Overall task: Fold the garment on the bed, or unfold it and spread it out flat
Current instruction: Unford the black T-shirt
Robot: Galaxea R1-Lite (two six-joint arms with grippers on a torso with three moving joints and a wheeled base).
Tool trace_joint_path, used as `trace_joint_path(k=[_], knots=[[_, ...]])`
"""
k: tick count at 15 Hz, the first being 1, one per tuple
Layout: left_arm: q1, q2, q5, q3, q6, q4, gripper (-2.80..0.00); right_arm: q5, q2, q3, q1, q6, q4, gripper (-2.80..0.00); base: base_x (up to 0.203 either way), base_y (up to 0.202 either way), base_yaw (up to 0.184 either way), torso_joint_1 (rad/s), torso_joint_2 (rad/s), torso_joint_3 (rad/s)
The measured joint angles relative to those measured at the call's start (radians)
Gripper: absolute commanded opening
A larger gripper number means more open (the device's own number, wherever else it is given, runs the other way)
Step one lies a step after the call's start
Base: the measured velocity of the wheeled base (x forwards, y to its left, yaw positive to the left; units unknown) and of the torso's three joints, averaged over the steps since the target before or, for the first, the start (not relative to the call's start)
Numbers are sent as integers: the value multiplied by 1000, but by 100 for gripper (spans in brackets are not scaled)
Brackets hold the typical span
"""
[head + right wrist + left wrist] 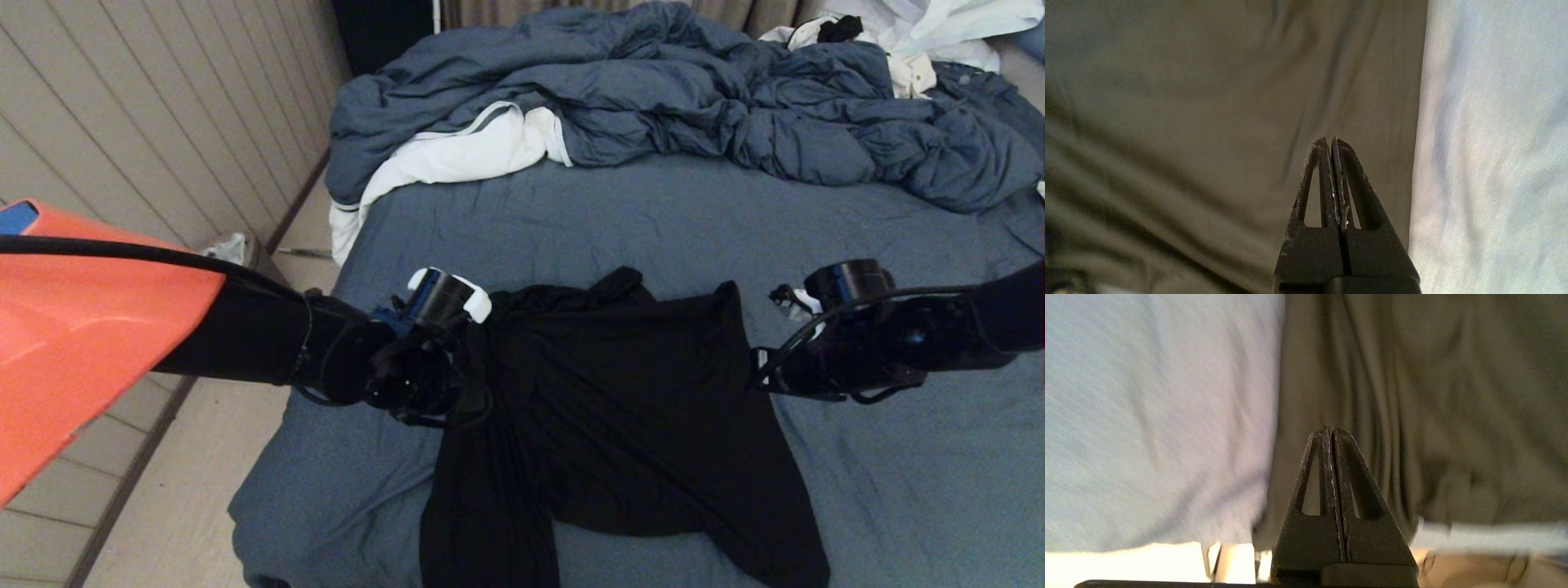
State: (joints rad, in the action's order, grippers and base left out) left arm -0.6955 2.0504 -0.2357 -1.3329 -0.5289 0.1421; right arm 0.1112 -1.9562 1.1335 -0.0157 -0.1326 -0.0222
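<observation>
The black garment (pixel 620 408) lies rumpled on the near part of the bed (pixel 653 220), its plain side up and one end hanging toward the near edge. My left gripper (pixel 457 392) hovers at the garment's left edge. In the left wrist view the left gripper (pixel 1329 430) is shut, with nothing seen between its fingers, over the line where garment (pixel 1433 396) meets sheet (pixel 1147 416). My right gripper (pixel 775 367) is at the garment's right edge. The right wrist view shows the right gripper (pixel 1329 141) shut and empty above the garment (pixel 1188 102), close to the sheet (pixel 1494 143).
A puffy blue-grey duvet (pixel 694 90) is heaped across the far side of the bed. A white cloth with a grey stripe (pixel 457 155) lies under its left end. More white clothing (pixel 939 33) sits at the back right. The floor (pixel 188 506) runs along the bed's left side.
</observation>
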Motion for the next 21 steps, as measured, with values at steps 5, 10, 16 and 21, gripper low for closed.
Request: trace_joint_path(k=[5, 10, 16, 21], knots=[[-65, 51, 0, 91, -29, -140, -280, -1, -23, -124, 56, -3, 166, -280, 0, 0, 0, 0, 0, 0], [-38, 142, -12, -10, -13, -160, -280, -2, -35, -141, 64, -3, 172, -280, 0, 0, 0, 0, 0, 0], [8, 131, -12, -68, -3, -142, -280, -7, -60, -140, 62, -1, 205, -280, 0, 0, 0, 0, 0, 0], [2, 123, -23, -161, -10, -38, 0, -6, -84, -132, 61, -2, 206, -280, 0, 0, 0, 0, 0, 0]])
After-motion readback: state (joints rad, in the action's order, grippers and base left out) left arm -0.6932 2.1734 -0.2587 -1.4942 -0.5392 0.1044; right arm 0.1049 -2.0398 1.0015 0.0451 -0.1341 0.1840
